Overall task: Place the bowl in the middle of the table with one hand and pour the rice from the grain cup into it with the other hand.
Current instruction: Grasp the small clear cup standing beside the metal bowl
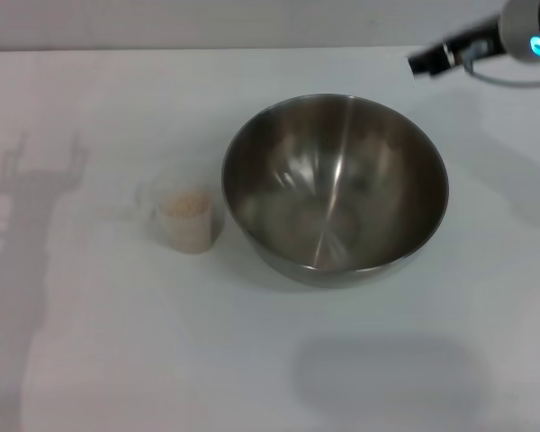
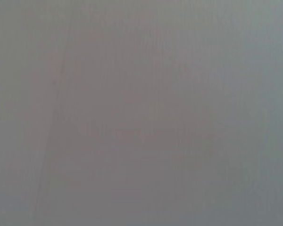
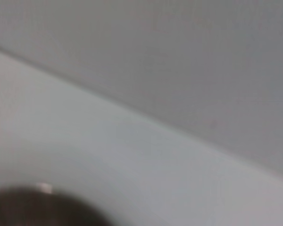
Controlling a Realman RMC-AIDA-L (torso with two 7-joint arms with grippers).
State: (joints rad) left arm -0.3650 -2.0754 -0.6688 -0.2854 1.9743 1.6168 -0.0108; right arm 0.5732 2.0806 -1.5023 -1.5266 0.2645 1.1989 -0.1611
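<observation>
The large steel bowl [image 1: 335,187] stands upright and empty near the middle of the white table [image 1: 117,342]. The small clear grain cup [image 1: 185,216] stands just left of the bowl, with rice [image 1: 184,204] in it. Part of my right arm, with a blue light, reaches in at the far right corner, and its dark tip [image 1: 429,59] hangs beyond the bowl's far right rim, apart from it. A dark curved edge of the bowl [image 3: 37,209] shows in the right wrist view. My left gripper is out of view; the left wrist view shows only a plain grey surface.
A fork-shaped shadow [image 1: 36,180] falls on the table at the left. The table's far edge [image 1: 207,49] meets a pale wall. Another soft shadow [image 1: 387,369] lies near the front of the table.
</observation>
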